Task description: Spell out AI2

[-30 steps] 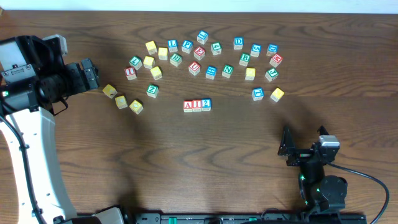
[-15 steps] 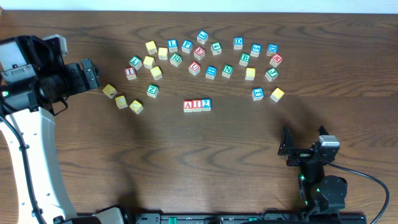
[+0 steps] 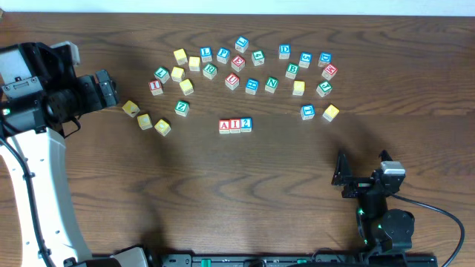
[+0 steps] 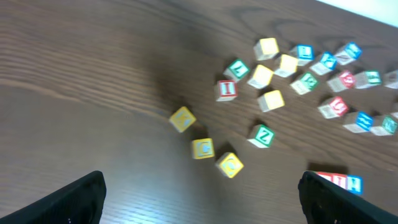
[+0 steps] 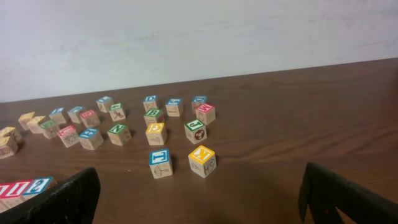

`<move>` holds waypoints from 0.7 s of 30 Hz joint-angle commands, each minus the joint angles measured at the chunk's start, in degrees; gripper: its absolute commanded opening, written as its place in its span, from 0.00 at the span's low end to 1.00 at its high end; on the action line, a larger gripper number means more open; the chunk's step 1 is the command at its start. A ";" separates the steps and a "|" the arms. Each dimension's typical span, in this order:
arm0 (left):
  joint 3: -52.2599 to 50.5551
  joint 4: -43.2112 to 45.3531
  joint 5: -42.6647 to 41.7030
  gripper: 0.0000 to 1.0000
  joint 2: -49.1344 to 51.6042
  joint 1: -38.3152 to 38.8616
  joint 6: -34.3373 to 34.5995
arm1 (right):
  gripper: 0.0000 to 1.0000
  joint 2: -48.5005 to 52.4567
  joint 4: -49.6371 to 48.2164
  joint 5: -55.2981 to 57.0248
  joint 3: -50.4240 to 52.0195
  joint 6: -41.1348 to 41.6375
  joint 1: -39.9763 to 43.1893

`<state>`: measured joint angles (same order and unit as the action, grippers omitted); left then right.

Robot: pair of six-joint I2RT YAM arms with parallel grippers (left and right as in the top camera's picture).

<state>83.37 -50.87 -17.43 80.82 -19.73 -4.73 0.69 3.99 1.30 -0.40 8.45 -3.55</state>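
While the right claw (image 3: 362, 159) stands spread by the near-right corner of the grained wooden worktop (image 3: 223, 193), the left claw (image 3: 111, 88) gapes at the left edge. Mid-worktop, the cubic wooden A block (image 3: 224, 125), I block (image 3: 235, 125) and 2 block (image 3: 246, 124) touch in a row; loose cubes (image 3: 252, 86) lie beyond.

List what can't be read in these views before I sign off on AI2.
Left wrist: AI2 row blurred, partly behind a gripper finger.
Right wrist: same row cut off by the left edge.
Overhead: markings on the yellow blocks too small to read.
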 commanded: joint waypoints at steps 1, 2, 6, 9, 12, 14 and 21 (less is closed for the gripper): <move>-0.61 -0.07 3.80 0.98 -2.91 0.52 -0.17 | 0.99 -0.37 0.13 0.02 0.09 -0.83 0.31; -1.57 -0.07 4.85 0.98 -3.74 1.20 -0.17 | 0.99 -0.37 0.13 0.02 0.09 -0.83 0.31; -7.80 2.49 13.09 0.98 -9.38 6.08 -0.48 | 0.99 -0.37 0.13 0.02 0.09 -0.83 0.31; -13.49 9.42 13.44 0.98 -13.86 9.73 -3.72 | 0.99 -0.37 0.13 0.02 0.09 -0.83 0.31; -20.55 18.10 13.44 0.98 -19.45 12.98 -4.48 | 0.99 -0.37 0.13 0.02 0.09 -0.81 0.31; -25.79 23.71 13.42 0.98 -23.54 14.49 -4.46 | 0.99 -0.37 0.13 0.02 0.09 -0.83 0.31; -45.83 38.18 13.40 0.98 -39.52 15.80 -0.87 | 0.99 -0.37 0.13 0.02 0.09 -0.81 0.31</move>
<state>45.45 -16.19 -5.15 47.48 -4.12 -7.27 0.69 3.97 1.30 -0.40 8.45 -3.55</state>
